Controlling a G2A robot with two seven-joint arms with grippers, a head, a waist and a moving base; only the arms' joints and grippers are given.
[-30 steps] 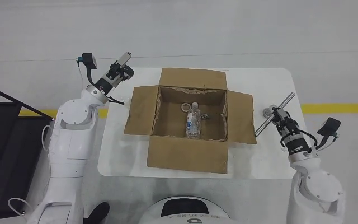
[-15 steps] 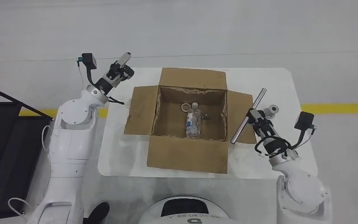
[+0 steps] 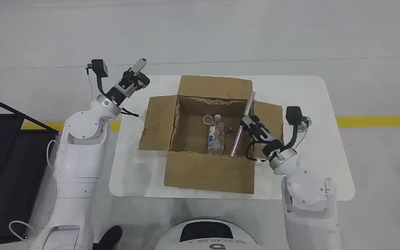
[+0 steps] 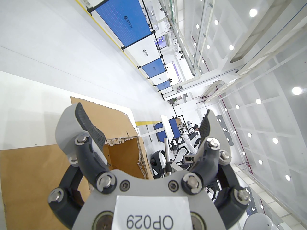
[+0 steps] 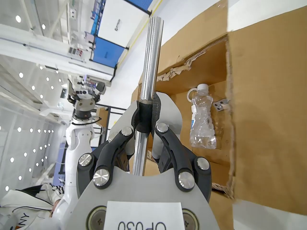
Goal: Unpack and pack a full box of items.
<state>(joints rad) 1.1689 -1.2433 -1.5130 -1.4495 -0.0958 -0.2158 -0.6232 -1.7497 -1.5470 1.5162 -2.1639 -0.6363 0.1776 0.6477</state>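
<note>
Your right gripper point(image 3: 251, 127) is clenched on a metal rod point(image 3: 249, 105); the pads wrap it tight in the right wrist view. The rod hangs tilted over the right side of the open cardboard box point(image 3: 209, 173), along its right wall, with one end reaching past the far rim.

Box sits mid-tabletop point(image 3: 300, 94), all four flaps folded out. Inside, on the floor: a clear plastic bottle point(image 3: 215, 137) lying flat, a white ring point(image 3: 205, 120) beside its cap, and a small metal bracket point(image 3: 230, 130) near the right wall.

Your left gripper point(image 3: 139, 67) is released, fingers spread with nothing between them. It is raised over the tabletop's far-left corner, well apart from the box.

Progress, as a judgement: three items are in the box and the rod is in hand above it, so this reads as the packing half, late on. Left to do: lower the rod in, likely along the right wall clear of the bracket, let go, then pack the metal part still on the table right of the box.
</note>
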